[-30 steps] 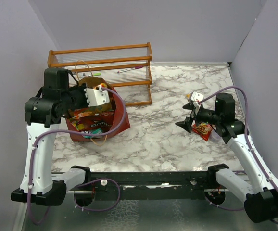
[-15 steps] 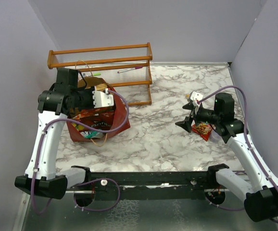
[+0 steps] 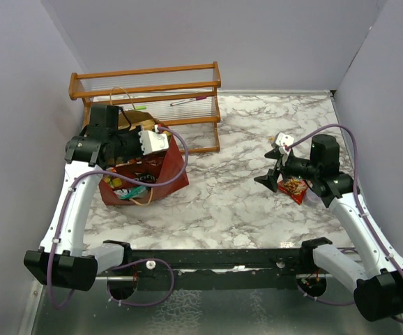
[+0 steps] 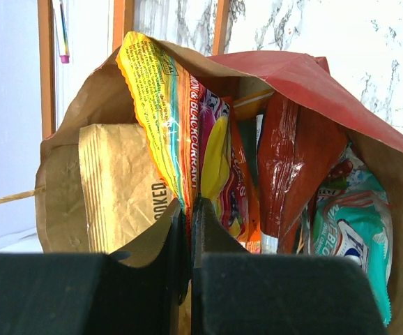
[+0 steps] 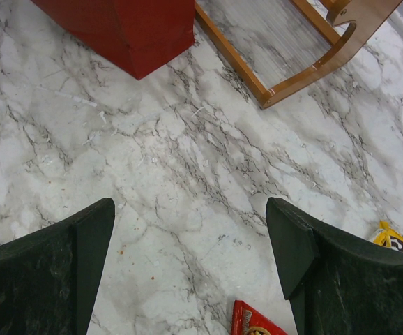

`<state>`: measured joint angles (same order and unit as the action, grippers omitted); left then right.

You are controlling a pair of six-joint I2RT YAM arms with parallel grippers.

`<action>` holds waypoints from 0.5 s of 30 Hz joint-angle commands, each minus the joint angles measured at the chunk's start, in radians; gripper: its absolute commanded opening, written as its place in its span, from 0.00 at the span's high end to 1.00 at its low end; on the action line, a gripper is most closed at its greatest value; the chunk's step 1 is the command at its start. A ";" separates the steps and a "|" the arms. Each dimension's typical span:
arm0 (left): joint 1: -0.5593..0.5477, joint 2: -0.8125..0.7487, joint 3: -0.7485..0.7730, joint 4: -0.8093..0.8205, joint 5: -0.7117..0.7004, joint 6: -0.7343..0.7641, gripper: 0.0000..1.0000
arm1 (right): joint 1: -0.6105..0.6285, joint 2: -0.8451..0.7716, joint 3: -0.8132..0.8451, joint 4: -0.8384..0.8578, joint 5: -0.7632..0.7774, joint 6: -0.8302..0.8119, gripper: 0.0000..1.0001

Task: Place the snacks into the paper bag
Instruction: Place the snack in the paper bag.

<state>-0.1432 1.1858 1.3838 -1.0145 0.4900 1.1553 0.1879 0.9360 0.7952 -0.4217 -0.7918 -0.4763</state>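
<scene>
Red-brown paper bag (image 3: 170,171) sits on the marble table (image 3: 243,202) just in front of the wooden rack (image 3: 146,91). Its mouth is tipped up toward the left side and it is crammed with packets. At that mouth the left gripper (image 4: 189,209) has its fingers pressed together on the lower edge of a yellow packet (image 4: 166,105). This packet stands on end, its long axis running from the fingers out toward the bag's rim. Beside it sit a tan packet (image 4: 118,181), a red packet (image 4: 292,160) and a teal packet (image 4: 355,223). Well apart from the bag, the right gripper (image 5: 191,209) hovers over bare marble with its fingers spread wide. A small red packet (image 5: 254,322) lies on the table just beside it.
</scene>
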 commanded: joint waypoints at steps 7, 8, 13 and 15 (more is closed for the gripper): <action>0.004 -0.051 -0.065 0.057 -0.081 -0.038 0.90 | -0.004 0.001 -0.012 0.013 0.019 -0.012 0.10; 0.005 -0.054 -0.061 0.052 -0.093 -0.034 0.89 | -0.004 0.000 -0.012 0.013 0.019 -0.012 0.10; 0.005 -0.050 -0.043 0.032 -0.114 -0.028 0.82 | -0.004 0.000 -0.013 0.013 0.021 -0.012 0.10; 0.005 -0.044 -0.036 0.022 -0.119 -0.029 0.77 | -0.004 -0.002 -0.013 0.012 0.019 -0.011 0.10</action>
<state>-0.1432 1.1557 1.3235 -0.9730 0.4129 1.1278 0.1879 0.9360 0.7952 -0.4217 -0.7921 -0.4763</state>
